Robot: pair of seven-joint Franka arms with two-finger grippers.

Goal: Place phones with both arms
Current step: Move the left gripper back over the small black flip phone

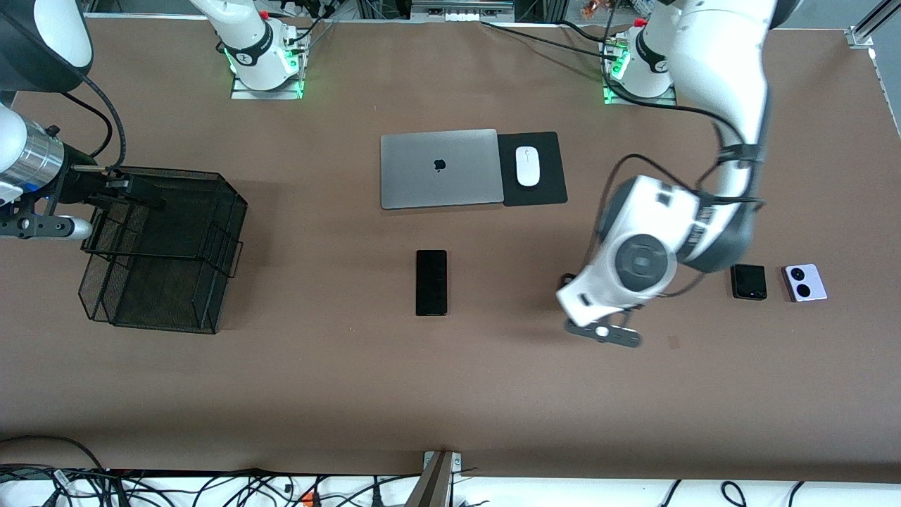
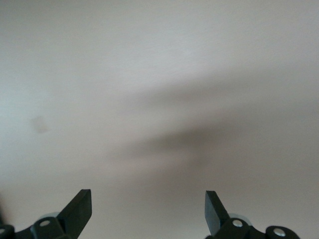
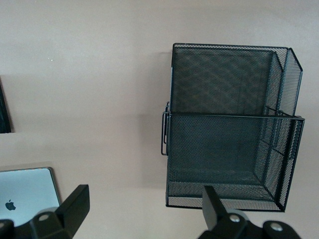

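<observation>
Three phones lie flat on the brown table. A long slim black phone (image 1: 431,282) is in the middle, nearer the front camera than the laptop; its edge shows in the right wrist view (image 3: 4,112). A small squarish black phone (image 1: 748,282) and a lavender-white phone (image 1: 804,282) with two black camera circles lie side by side toward the left arm's end. My left gripper (image 1: 595,317) (image 2: 148,191) hangs open over bare table between the long phone and the small black one, holding nothing. My right gripper (image 1: 141,193) (image 3: 144,188) is open and empty over the mesh basket's farther rim.
A black wire-mesh basket (image 1: 211,211) (image 3: 229,114) stands at the right arm's end. A closed grey laptop (image 1: 440,167) (image 3: 25,196) lies mid-table toward the arm bases, beside a white mouse (image 1: 527,165) on a black pad (image 1: 549,190).
</observation>
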